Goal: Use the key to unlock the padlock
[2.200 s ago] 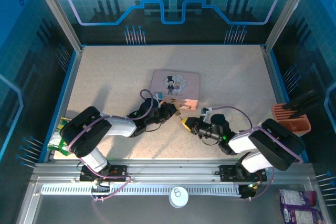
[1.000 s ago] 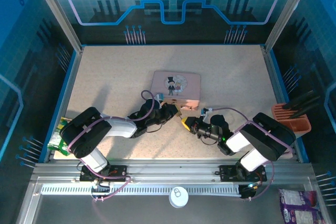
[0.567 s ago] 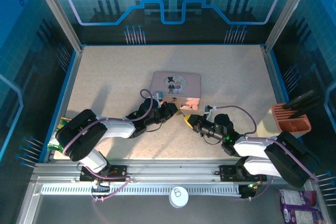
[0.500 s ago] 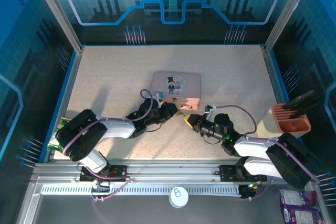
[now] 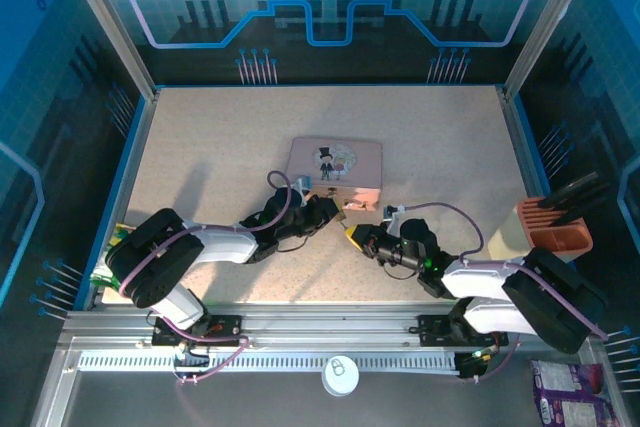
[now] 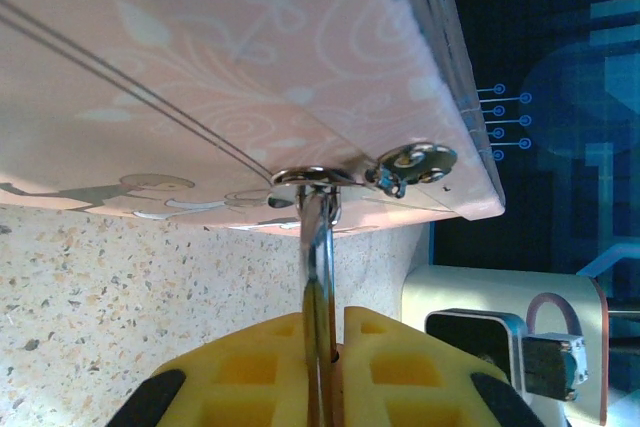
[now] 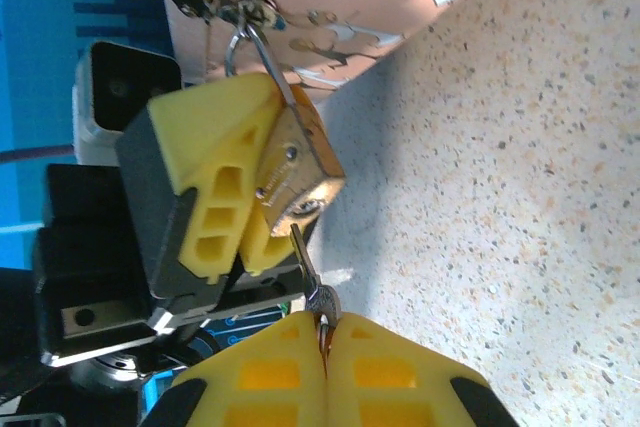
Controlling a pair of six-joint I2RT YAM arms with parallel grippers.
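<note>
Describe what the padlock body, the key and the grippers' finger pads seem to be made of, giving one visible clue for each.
Padlock body: probably brass, judging by its yellow-gold, slightly brushed sheen.
Key: some silvery metal, thin and shiny; the exact metal cannot be told.
Finger pads: matte yellow moulded plastic or firm rubber, with hollow moulded pockets; the look leaves open which.

Arms: left arm point(image 5: 215, 242) and right arm point(image 5: 490, 277), white rounded shells with black joints.
Cables: thin purple-grey cable point(image 5: 440, 205) looped along each arm.
Claws: left claw point(image 5: 332, 210) and right claw point(image 5: 352, 235), yellow recessed pads on black carriers.
Light: green dot point(image 5: 431, 263) on the right wrist.
</note>
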